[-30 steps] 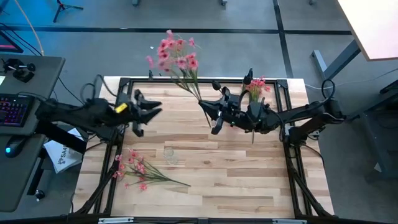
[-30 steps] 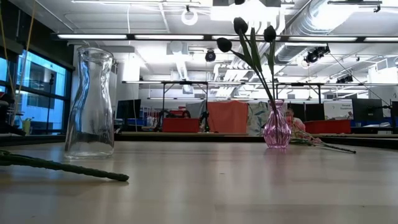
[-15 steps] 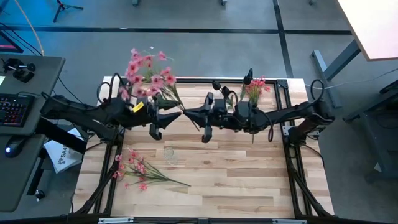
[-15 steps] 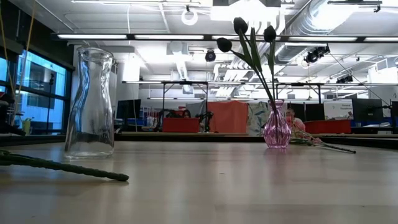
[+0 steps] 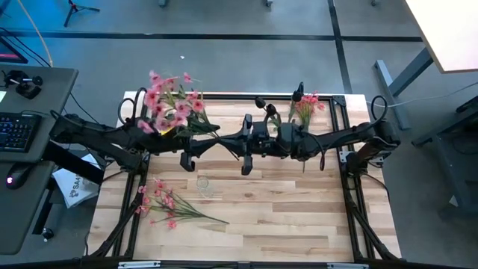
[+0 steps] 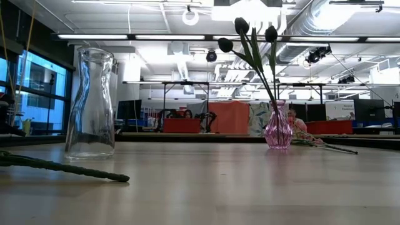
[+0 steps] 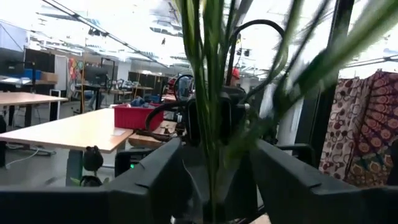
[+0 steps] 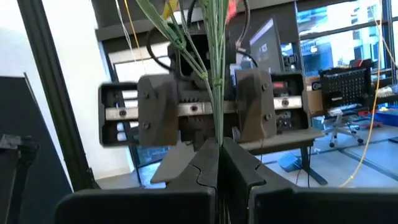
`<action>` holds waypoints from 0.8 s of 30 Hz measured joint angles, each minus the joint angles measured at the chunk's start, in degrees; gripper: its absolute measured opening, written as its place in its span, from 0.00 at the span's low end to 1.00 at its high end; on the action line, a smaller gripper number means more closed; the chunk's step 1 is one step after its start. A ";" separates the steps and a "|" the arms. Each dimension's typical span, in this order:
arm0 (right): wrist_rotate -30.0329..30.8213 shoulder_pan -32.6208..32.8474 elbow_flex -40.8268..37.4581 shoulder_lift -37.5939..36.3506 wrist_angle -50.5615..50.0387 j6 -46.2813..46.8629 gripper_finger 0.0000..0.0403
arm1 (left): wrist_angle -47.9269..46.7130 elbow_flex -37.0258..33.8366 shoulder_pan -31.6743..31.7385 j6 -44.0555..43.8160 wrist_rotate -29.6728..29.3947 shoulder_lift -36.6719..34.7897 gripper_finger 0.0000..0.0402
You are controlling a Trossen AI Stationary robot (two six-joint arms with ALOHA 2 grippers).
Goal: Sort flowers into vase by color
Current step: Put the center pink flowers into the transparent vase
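A bunch of pink flowers (image 5: 172,103) on long green stems is held above the table's middle. My right gripper (image 8: 219,163) is shut on it. My left gripper (image 7: 214,186) faces it from the left, open, with one finger on each side of the stems (image 7: 211,118); I cannot tell whether it touches them. The small pink vase (image 6: 278,130) stands on the table at the far right and holds dark buds (image 6: 242,26). A second pink bunch (image 5: 169,205) lies flat at the near left. My right gripper pinches the bunch's green stems (image 8: 217,127) between its two fingers, near their lower end. The fingers reach in about level from the table's right and lie across the stems. The bunch is lifted clear and slants up toward the far left, blossoms uppermost.
A tall clear glass vase (image 6: 94,103) stands left of the table's middle, below the two grippers (image 5: 203,185). More pink flowers (image 5: 308,104) lie at the far right beside the pink vase. A loose green stem (image 6: 62,167) lies near the low camera. A black frame (image 5: 142,101) borders the table.
My right gripper has carried the bunch toward the table's left and tipped it, so the blossoms have swung from beyond the far edge over to the far left. My left gripper has gone toward the table's middle, and its fingers now stand around the stems.
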 joint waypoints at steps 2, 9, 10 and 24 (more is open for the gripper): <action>-0.56 0.00 -0.03 0.02 -0.31 -0.01 0.00 | 0.01 0.00 0.00 0.98 0.01 -0.04 0.35; -1.72 -0.02 -0.05 -0.06 -1.55 -0.02 0.09 | -2.84 -0.02 0.06 3.38 -0.65 -1.00 0.03; -1.68 -0.02 -0.07 -0.27 -1.64 -0.08 0.13 | -4.02 -0.02 0.07 3.86 -1.27 -1.86 0.03; 7.26 -0.11 -0.09 -12.02 -24.91 -2.59 0.62 | -51.03 -0.11 -5.97 -13.27 -9.45 -22.67 0.00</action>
